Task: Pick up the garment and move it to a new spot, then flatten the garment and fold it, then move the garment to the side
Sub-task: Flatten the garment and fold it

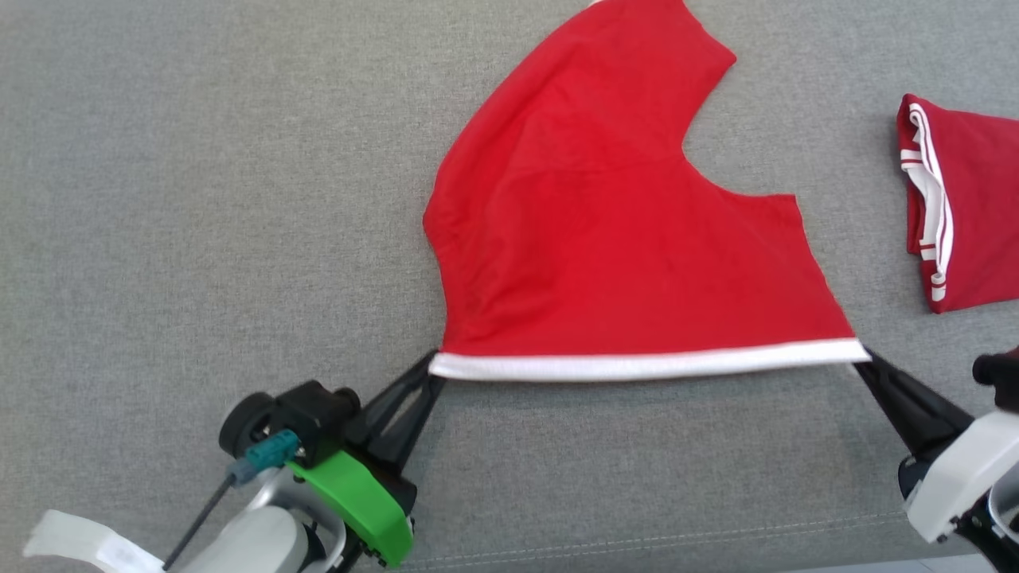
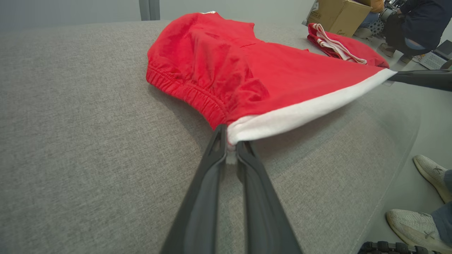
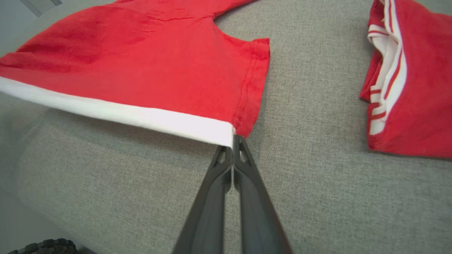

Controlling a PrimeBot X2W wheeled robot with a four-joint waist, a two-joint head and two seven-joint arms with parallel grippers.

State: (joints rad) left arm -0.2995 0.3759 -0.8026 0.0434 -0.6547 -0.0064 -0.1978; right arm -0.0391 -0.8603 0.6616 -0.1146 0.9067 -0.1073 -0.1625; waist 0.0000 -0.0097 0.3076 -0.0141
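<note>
Garment (image 1: 605,223): red knit cloth, fan-shaped with a curved notch cut into its right side, spread over the middle of the grey upholstered surface (image 1: 199,199); its lower edge sits near the front edge.
Hem: a smooth white band (image 1: 645,364) is drawn into a straight, taut line parallel to the front edge, raised just off the weave with a shadow beneath.
Waist: gathered, puckered elastic (image 2: 187,93) runs along the cloth's left side.
Left gripper (image 1: 434,364): two long, dark, tapered fingers pinch the band's left corner.
Right gripper (image 1: 861,360): its fingers are pressed tight on the band's right corner, beside a stitched red seam.
Weave: coarse grey fabric, with a line of stitching along the front edge.
Right edge: a second red piece (image 1: 963,207), folded into a block with white stripes showing, lies well apart from the held one.
Background: a cardboard box (image 2: 339,16), a seated person (image 2: 416,28) and pale shoes (image 2: 429,171) are on the floor beyond.
</note>
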